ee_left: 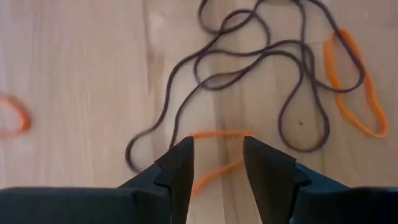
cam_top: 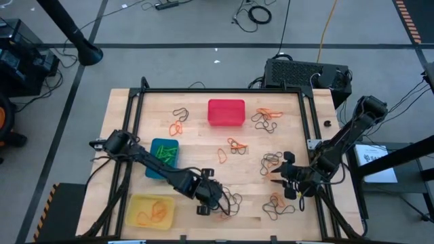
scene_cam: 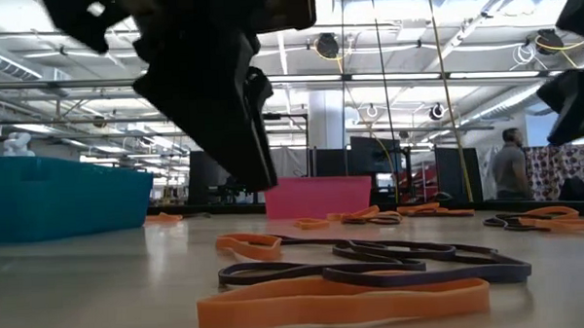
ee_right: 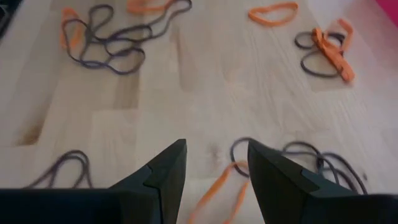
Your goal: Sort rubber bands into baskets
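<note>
My left gripper [cam_top: 214,202] is open near the table's front, low over a tangle of dark rubber bands [ee_left: 249,74]. Its fingers stand on either side of an orange band [ee_left: 214,134] lying flat on the wood. My right gripper [cam_top: 279,173] is open over the right half of the table, and an orange band [ee_right: 219,185] lies below the gap between its fingers [ee_right: 216,152]. The red basket [cam_top: 226,112] stands at the far middle. The blue basket [cam_top: 163,157], holding green bands, is at the left. The yellow basket [cam_top: 150,211], holding orange bands, is at the front left.
Orange and dark bands lie loose over the table's middle and right half [cam_top: 268,118], and more lie close in front in the low view [scene_cam: 354,279]. A black frame [cam_top: 224,91] borders the table. A black box [cam_top: 305,73] stands behind the far right edge. People stand far off in the room [scene_cam: 511,171].
</note>
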